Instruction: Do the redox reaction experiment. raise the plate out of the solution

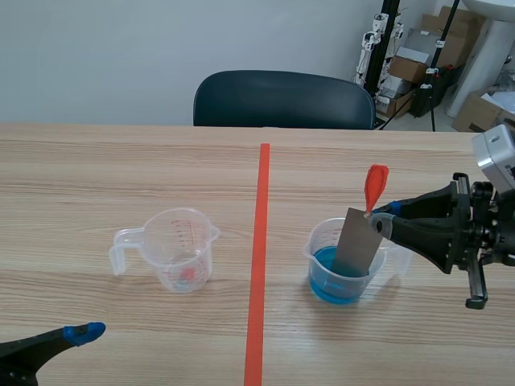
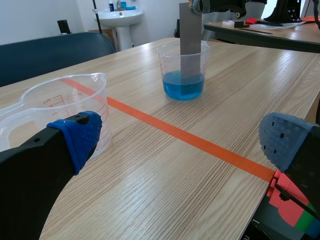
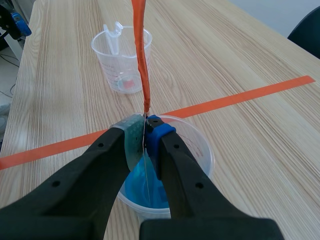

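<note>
Two things are mattering most as you are raising the plate (image 1: 358, 241). My judgement is that you should be pulling it straight up, clear of the cup wall, and pausing above the rim so the drips are falling back in.

In the scene view your right claw (image 1: 380, 219) is clenching the plate's upper corner, just under the orange-red tab (image 1: 375, 186). The plate is hanging below the claw into the cup (image 1: 315, 245), its lower end sitting in the blue solution (image 1: 326, 281).

In the left wrist view your left claw (image 2: 180, 142) is standing wide apart and gripping nothing. The empty measuring jug (image 2: 50, 97) is sitting just beside one finger, and the cup with the plate is standing well ahead of it.

In the right wrist view the pads (image 3: 156, 131) are pressing flat on both faces of the plate, which is showing edge-on between them. The tab is rising above the claw, the solution is lying directly under the fingers, and the jug is standing well ahead. With a grip this narrow, you should be lifting slowly so the plate is not swinging.
</note>
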Available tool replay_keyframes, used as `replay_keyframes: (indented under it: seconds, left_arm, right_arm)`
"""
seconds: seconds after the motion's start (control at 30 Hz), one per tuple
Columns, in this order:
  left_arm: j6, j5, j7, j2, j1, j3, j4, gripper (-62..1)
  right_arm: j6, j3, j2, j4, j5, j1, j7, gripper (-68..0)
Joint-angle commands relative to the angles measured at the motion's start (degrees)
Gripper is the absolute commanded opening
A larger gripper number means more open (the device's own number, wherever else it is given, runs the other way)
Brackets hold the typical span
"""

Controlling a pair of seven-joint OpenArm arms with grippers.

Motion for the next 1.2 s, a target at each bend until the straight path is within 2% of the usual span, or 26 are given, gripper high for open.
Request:
replay_keyframes:
  seconds: [0.0, 0.37, 0.7, 1.0, 1.17]
  left_arm:
    - [0.0, -0.2, -0.8, 0.3, 0.0, -0.1, 0.9, 1.4]
    - [0.0, -0.2, -0.8, 0.3, 0.0, -0.1, 0.9, 1.4]
    - [0.1, 0.0, -0.7, 0.3, 0.0, -0.1, 0.8, 1.4]
    - [0.1, 0.0, -0.7, 0.1, -0.2, 0.1, 0.8, 1.4]
    - [0.1, 0.0, 2.4, 0.1, -0.2, 0.1, 0.8, 1.4]
  right_arm:
    - [0.1, -1.4, 0.5, 0.9, 0.5, 0.7, 1.3, -65.8]
    - [0.1, -1.4, 1.6, 0.9, 0.5, 1.0, 6.0, -65.8]
    - [1.0, -1.4, 2.9, 1.0, 0.5, 4.0, 5.9, -65.8]
    - [8.0, -1.4, 3.7, 1.1, 0.5, 7.7, 4.8, -65.8]
    - [8.5, -1.4, 4.8, 1.9, 0.4, 8.8, 4.6, -65.8]
